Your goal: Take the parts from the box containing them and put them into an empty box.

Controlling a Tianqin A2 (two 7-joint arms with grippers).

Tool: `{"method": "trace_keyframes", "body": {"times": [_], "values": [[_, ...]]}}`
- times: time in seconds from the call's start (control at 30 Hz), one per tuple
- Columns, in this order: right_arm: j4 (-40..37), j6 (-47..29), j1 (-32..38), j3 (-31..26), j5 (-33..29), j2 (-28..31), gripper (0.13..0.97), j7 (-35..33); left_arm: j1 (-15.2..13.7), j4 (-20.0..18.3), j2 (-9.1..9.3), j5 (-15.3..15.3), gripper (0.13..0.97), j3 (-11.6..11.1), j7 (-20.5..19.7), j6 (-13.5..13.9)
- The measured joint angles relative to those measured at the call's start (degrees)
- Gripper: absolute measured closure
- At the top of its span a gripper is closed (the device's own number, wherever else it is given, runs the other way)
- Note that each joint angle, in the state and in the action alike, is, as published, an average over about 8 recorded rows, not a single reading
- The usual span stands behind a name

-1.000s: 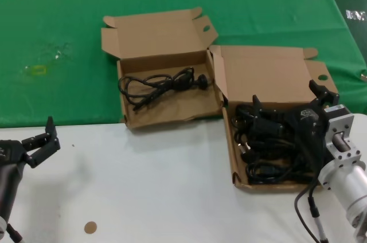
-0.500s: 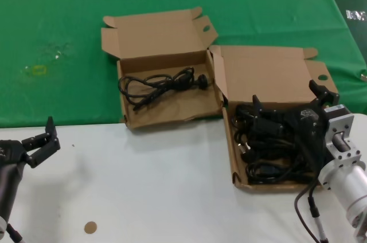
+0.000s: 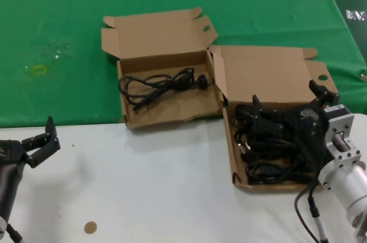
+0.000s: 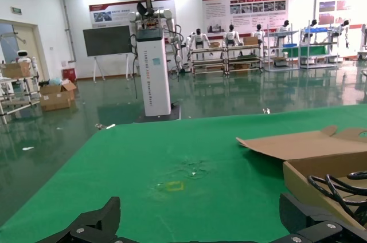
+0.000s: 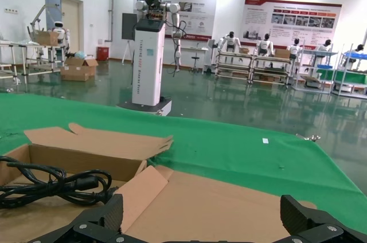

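Two shallow brown cardboard boxes sit open on the tabletop [image 3: 143,185], which is green far away and white close by. The far left box [image 3: 169,111] holds one thin black cord [image 3: 163,84], looped in a bundle. Its long side runs left to right, and its plug points right. The near right box [image 3: 238,171] holds a dark tangled pile of black cords [image 3: 261,165]; I cannot count them. The right pincer [image 3: 285,109] hangs over that pile with its fingers wide apart, holding nothing. The left pincer [image 3: 41,141] waits at the near left edge, also open and empty.
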Motion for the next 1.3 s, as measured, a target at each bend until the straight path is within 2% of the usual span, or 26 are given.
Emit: {"method": "trace_keyframes", "body": {"times": [1.3], "values": [[0.0, 0.0, 0.0, 0.0, 0.0, 0.0, 0.129, 0.0, 0.0, 0.0, 0.00, 0.0, 0.132, 0.0, 0.0, 0.0]]}}
